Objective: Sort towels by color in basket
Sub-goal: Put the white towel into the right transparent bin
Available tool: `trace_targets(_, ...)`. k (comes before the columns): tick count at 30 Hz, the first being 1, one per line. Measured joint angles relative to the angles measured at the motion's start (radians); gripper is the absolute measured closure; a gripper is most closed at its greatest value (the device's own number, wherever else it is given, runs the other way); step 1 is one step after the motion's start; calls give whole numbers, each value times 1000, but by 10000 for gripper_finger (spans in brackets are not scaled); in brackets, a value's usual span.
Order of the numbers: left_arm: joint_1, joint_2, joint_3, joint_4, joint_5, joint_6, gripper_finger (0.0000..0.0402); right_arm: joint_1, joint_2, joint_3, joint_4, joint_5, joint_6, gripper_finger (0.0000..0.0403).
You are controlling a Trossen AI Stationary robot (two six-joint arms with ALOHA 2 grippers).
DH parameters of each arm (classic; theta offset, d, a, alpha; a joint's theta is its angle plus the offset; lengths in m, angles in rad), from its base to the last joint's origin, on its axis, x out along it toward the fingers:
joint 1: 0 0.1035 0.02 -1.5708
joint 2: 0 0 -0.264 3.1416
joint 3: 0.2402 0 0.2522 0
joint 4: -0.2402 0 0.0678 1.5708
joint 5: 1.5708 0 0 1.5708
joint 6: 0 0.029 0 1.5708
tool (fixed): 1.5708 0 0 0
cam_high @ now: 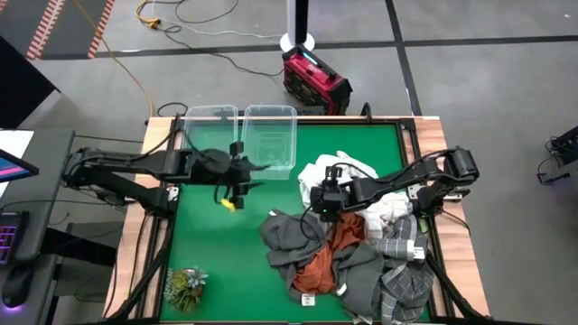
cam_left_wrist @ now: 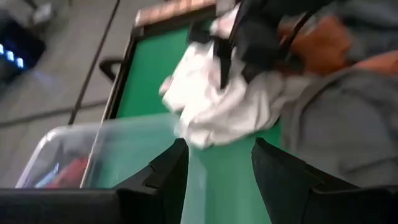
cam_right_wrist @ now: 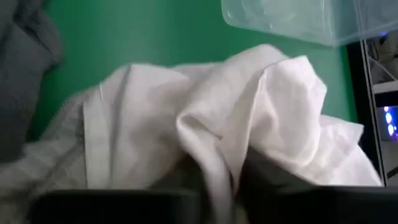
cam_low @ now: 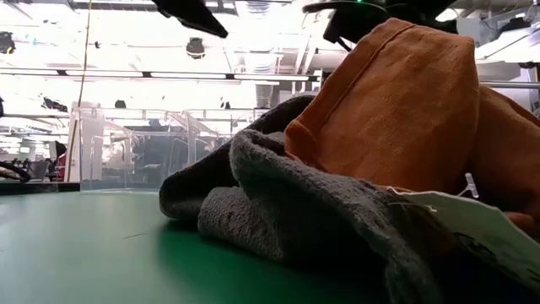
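Green matting covers your counter (cam_high: 208, 236), with two clear bins (cam_high: 269, 135) side by side at its far edge. Your right gripper (cam_high: 327, 200) is pinching a fold of the white towel (cam_right_wrist: 205, 137), which lies just beside the bins. Dark grey towels (cam_high: 291, 233), a rust-orange towel (cam_high: 327, 257) and plaid ones (cam_high: 402, 284) are heaped on the right half. Your left gripper (cam_high: 237, 185) hangs spread and empty beside the bins. A small leafy plant (cam_high: 185, 287) sits at the near left corner.

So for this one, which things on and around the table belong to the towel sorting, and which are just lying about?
Job:
white towel, pinched by right gripper
rust-orange towel
dark grey towels
plaid towel
clear bins
left gripper, open, empty

Lying about:
leafy plant
red case
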Motion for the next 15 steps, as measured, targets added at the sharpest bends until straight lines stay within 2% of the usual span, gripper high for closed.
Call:
trace_targets(1, -20, -13, -25, 38, -7, 8, 235, 3, 0, 0, 9, -1, -7, 353)
trace_targets(3, -57, -43, -79, 129, -29, 32, 235, 12, -12, 4, 7, -1, -14, 379)
trace_targets(8, -103, -119, -211, 330, -153, 87, 235, 38, -95, 75, -7, 0, -2, 359)
trace_targets(12, -103, -192, -261, 481, -165, 95, 235, 60, -170, 150, 32, -3, -56, 377)
trace_targets(15, -105, -254, -281, 549, -164, 94, 235, 69, -218, 193, 125, -53, -117, 378)
